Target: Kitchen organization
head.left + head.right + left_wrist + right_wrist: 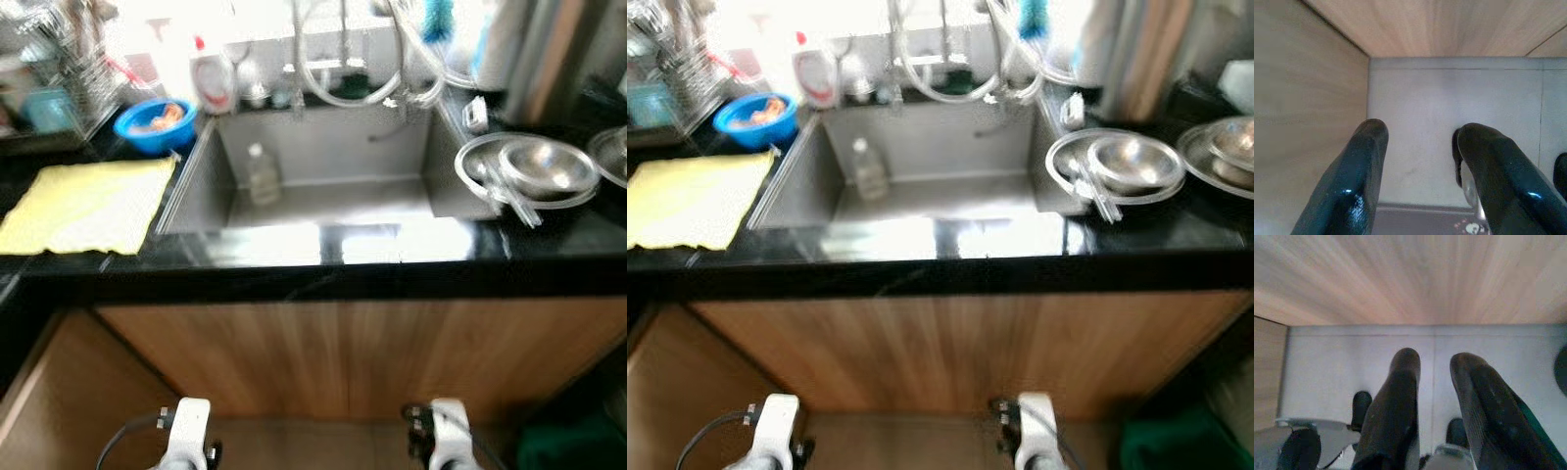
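The robot stands square to the sink (pixel 323 162), both arms hanging low in front of the wooden cabinet (pixel 353 352) beneath the black desk (pixel 294 269). In the left wrist view the left pincer (pixel 1422 142) has its fingers parted with nothing between them, aimed down at the pale floor; the right pincer (pixel 1432 364) is likewise empty, its gap a little narrower.

Everything to be tidied lies up and ahead of the pincers, toward twelve o'clock. A clear plastic bottle (pixel 262 174) stands upright inside the basin against its back wall, at about eleven o'clock — its long axis vertical, on the left arm's side. The nested steel bowls (pixel 534 171) sit on the desk at two o'clock, just beside the sink's right rim, plainly nearer the right arm. A yellow cloth (pixel 93 201) lies flat at ten o'clock, with a blue bowl (pixel 155 123) beyond it.

Either reach likely starts with raising an arm above the desk edge — the bowls favour the right, the bottle the left.
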Robot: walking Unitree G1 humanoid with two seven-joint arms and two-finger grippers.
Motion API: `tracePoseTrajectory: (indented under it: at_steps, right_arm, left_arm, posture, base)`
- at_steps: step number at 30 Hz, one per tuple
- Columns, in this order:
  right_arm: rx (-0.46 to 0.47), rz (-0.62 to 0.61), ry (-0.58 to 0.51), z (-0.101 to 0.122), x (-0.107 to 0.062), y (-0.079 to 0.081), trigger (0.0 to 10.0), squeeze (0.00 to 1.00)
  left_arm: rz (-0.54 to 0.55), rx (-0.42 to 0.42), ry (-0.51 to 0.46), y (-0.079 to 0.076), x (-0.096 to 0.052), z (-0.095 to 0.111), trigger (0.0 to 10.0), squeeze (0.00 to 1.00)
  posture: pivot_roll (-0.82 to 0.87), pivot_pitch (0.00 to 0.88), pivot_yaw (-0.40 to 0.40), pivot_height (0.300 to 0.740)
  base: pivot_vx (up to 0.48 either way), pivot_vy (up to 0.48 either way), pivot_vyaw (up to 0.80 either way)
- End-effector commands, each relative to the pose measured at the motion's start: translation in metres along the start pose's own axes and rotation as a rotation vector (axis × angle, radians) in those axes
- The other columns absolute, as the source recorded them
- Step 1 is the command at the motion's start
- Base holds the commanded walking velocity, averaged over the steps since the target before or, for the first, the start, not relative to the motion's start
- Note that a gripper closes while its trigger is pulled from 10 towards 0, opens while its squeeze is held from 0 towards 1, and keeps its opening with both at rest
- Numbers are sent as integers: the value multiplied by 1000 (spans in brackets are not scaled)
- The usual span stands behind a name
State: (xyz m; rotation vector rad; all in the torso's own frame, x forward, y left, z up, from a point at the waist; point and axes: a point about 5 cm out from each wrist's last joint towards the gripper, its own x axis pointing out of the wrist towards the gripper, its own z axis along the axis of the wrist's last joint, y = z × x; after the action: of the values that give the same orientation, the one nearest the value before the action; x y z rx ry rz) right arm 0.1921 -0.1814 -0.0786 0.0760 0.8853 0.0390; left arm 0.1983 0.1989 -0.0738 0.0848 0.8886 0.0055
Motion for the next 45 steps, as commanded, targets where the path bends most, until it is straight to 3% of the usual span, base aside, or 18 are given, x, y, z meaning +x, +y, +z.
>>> tracePoseTrajectory:
  at_steps: [1, 28, 45]
  right_arm:
    - [21, 11, 8, -5, 0, 5, 10000, 0]
    - [-46, 20, 10, -4, -1, 2, 10000, 0]
    - [-12, 3, -2, -5, -1, 1, 10000, 0]
  left_arm:
    - [-2, 24, 10, 2, 0, -1, 10000, 0]
    - [-10, 52, 16, -4, 0, -3, 10000, 0]
    - [-2, 25, 10, -1, 0, -2, 10000, 0]
  posture:
    - [-155, 0, 101, 740]
    - [-165, 0, 90, 740]
    - [-168, 0, 88, 740]
  base:
    - [0, 0, 0]
    - [0, -133, 0]
    - [0, -29, 0]
